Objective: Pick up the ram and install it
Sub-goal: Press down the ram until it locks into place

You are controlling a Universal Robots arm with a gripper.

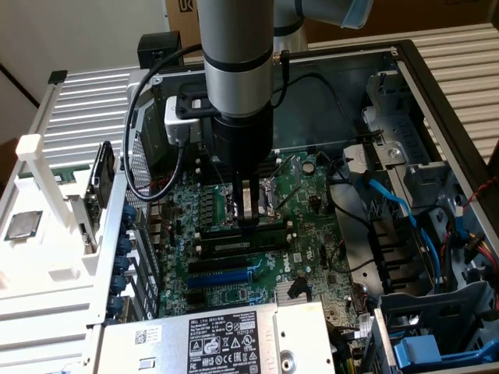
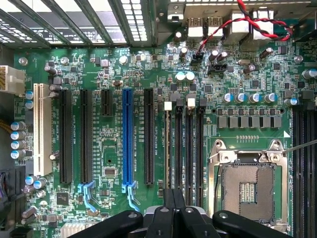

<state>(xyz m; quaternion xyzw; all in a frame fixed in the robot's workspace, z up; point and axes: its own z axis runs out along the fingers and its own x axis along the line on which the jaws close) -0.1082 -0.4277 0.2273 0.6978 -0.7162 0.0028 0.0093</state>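
Note:
The ram (image 1: 234, 227) sits in the memory slot farthest from the processor socket (image 2: 247, 186), lying low along the green motherboard (image 1: 308, 234). In the wrist view the ram (image 2: 168, 148) appears edge-on as a thin line running from a white end clip down to my fingers. My gripper (image 1: 248, 220) is shut, its fingertips pressed together right at the middle of the ram's top edge. In the wrist view the gripper (image 2: 173, 196) has its two fingers closed side by side. I cannot tell whether they pinch the stick or just touch it.
Three more black memory slots (image 2: 190, 148) lie beside the ram, and a blue expansion slot (image 2: 128, 139) further over. The power supply (image 1: 226, 339) borders the board in front, with blue cables (image 1: 398, 202) at the exterior view's right. A white fixture (image 1: 47, 257) outside the case holds a dark upright board (image 1: 103, 175).

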